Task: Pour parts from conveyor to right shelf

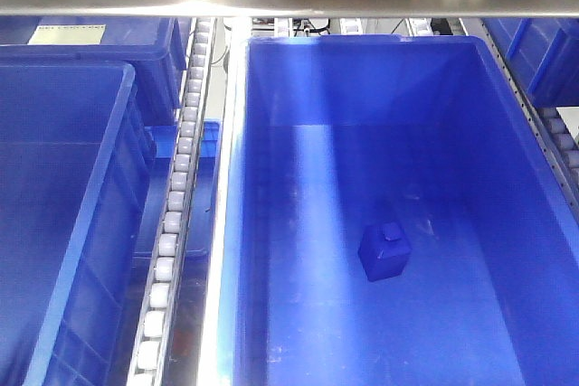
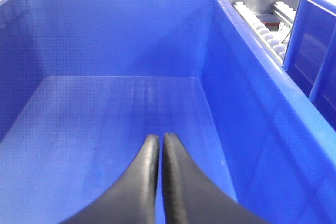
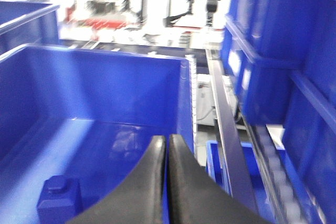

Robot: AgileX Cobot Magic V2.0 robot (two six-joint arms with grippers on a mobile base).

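Left pincer (image 2: 159,145): fingers pressed together, nothing between them; poised over an empty bin (image 2: 121,108).
Right pincer (image 3: 168,148): likewise closed and empty, over the neighbouring bin (image 3: 105,87).
Part (image 3: 59,198): blue block on that bin's floor, below-left of the right pincer.
Judgement: part appears delivered to the shelf (image 1: 176,196); left pincer idle, right one moving.

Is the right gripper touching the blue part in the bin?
Apart. The right wrist view shows the shut right gripper beside the part, bare bin floor between them.
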